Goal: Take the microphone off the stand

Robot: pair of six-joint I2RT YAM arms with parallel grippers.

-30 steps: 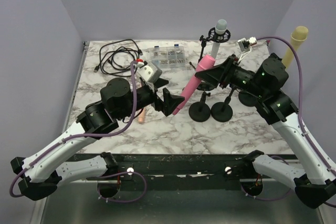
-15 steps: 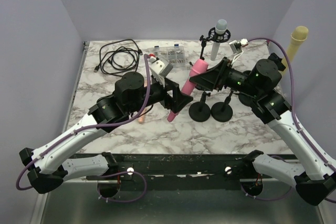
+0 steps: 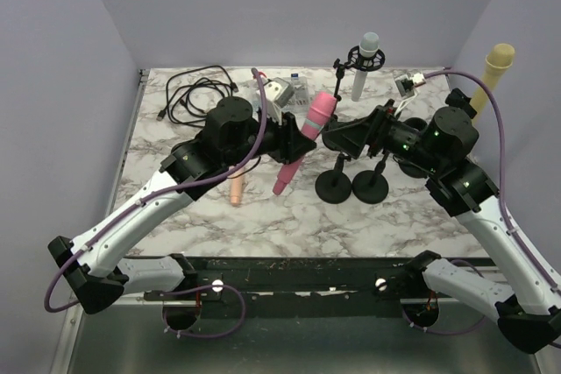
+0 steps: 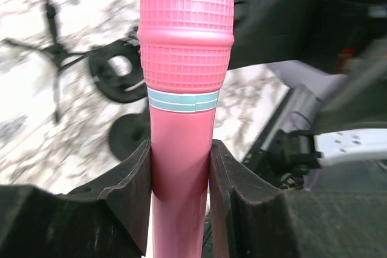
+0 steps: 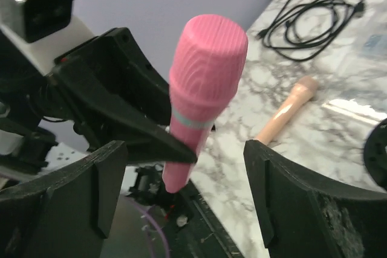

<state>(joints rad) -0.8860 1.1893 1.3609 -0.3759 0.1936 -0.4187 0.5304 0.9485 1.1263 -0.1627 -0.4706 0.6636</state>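
The pink microphone [image 3: 300, 139] hangs tilted in the air above the table, head up and away from me. My left gripper [image 3: 289, 146] is shut on its handle, and the left wrist view shows both pads [image 4: 130, 179] pressed against the pink microphone [image 4: 184, 89]. To the right, my right gripper [image 3: 330, 136] stands open, its fingers wide apart with nothing between them. In the right wrist view the pink microphone [image 5: 202, 89] stands beyond my right gripper [image 5: 187, 200]. Two black stands with round bases [image 3: 334, 187] rise below and right of the microphone, apart from it.
A peach microphone [image 3: 237, 188] lies on the marble table [image 3: 289, 216]. A grey-headed microphone [image 3: 368, 54] sits in a stand at the back. A yellow microphone [image 3: 495, 67] stands at the far right. A coiled black cable [image 3: 197, 98] and a clear box [image 3: 289, 89] lie at the back left.
My left arm moved right and its gripper shut on the pink microphone's handle. My right gripper let go of the microphone and opened wide.
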